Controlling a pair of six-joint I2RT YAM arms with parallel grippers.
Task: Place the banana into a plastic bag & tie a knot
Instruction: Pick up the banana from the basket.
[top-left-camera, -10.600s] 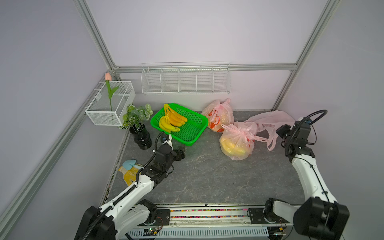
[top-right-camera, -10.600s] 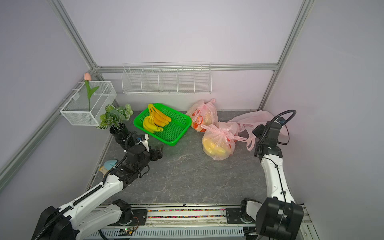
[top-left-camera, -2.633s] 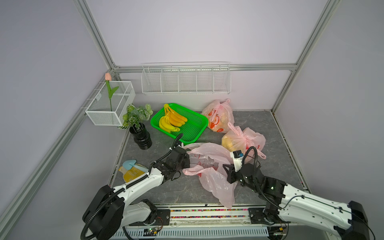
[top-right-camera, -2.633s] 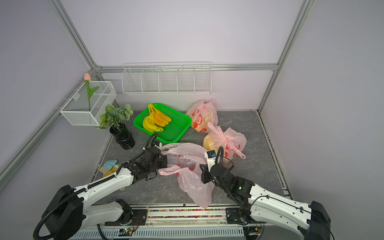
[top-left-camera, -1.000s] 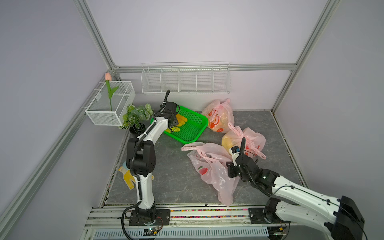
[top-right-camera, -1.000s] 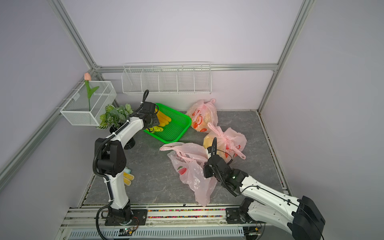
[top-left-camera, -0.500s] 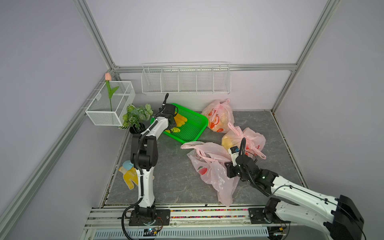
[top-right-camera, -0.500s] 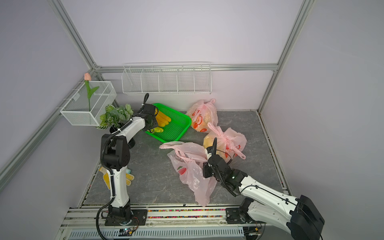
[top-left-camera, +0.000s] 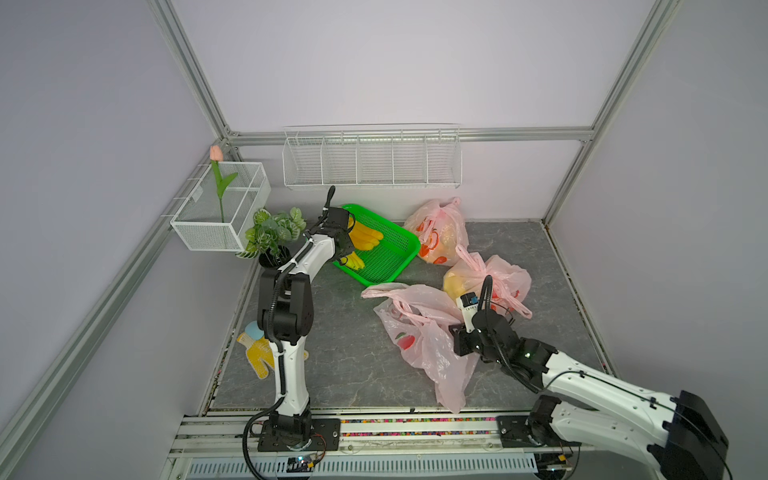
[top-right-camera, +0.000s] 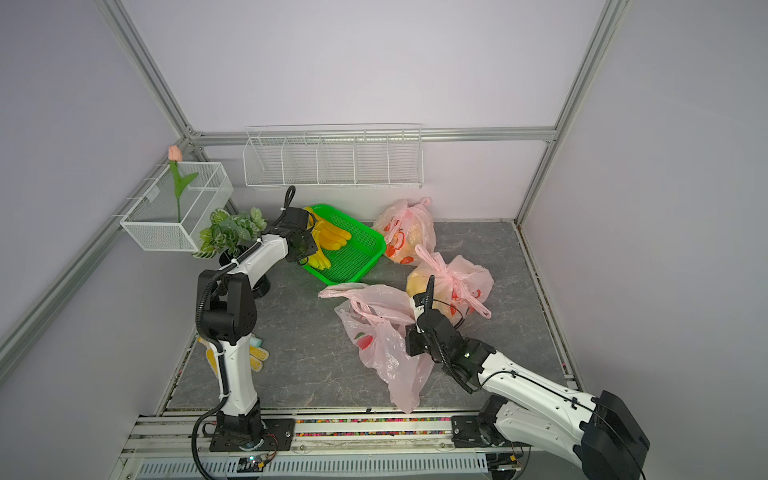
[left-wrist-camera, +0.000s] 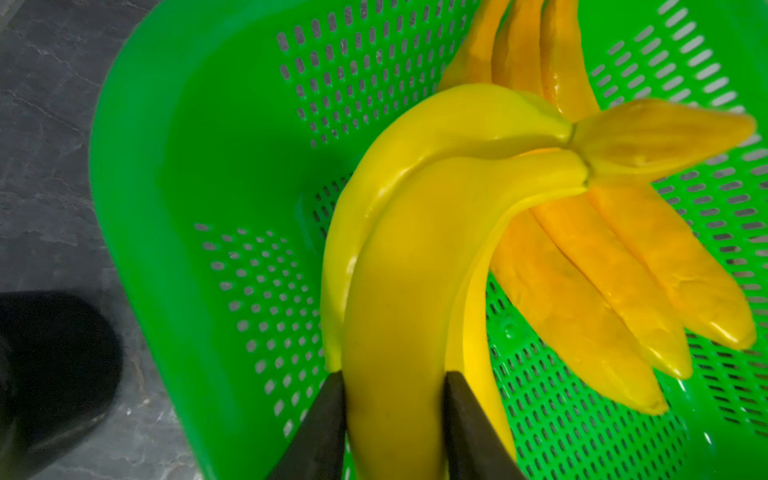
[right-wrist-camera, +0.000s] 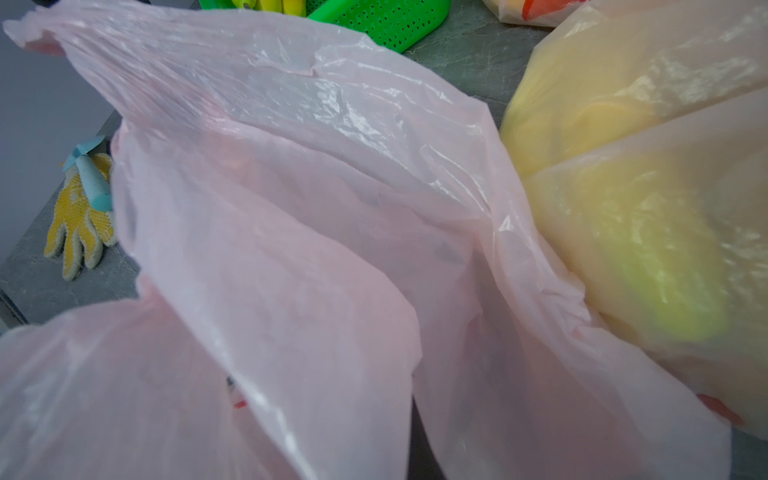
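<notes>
**Top views:** The left arm (top-left-camera: 309, 259) reaches into the green tray (top-left-camera: 399, 266) at the counter's (top-left-camera: 353, 374) far-left corner. Its wrist hides most of the banana being grabbed, and an orange bunch (top-left-camera: 368, 239) lies just beside. The empty plastic bag (top-left-camera: 419, 332) slumps mid-counter toward the front edge, right in front of the tray, with the right arm (top-left-camera: 582, 382) at its right side. Two tied bags (top-left-camera: 498, 282) (top-right-camera: 405, 232) sit behind it.
Risk: the carry from tray to bag is short but the mouth looks half collapsed, so the banana may land on film, not inside.

**Left wrist:** The left fingers (left-wrist-camera: 324, 428) clamp the middle banana (left-wrist-camera: 399, 299) of a yellow bunch, with contact on both sides, far from the stem.
- The bananas are joined at the stem, so the whole bunch likely comes up off-balance. It could swing or slide out on the glossy skin.
- The bunch overlaps the orange one, so lifting may drag that bunch or tip the light tray.

**Right wrist:** Pink film fills the view and the bag rim is raised. The right fingers are hidden under the film. They are closed, apparently pinching the bag's edge.
- The thin film could slip free or tear once weight drops in.
- The opening is only a loose fold.
- A tied bag (right-wrist-camera: 623, 199) presses against its side, crowding the drop.
- The glove (right-wrist-camera: 79, 216) near the counter's left edge is no issue.
</notes>
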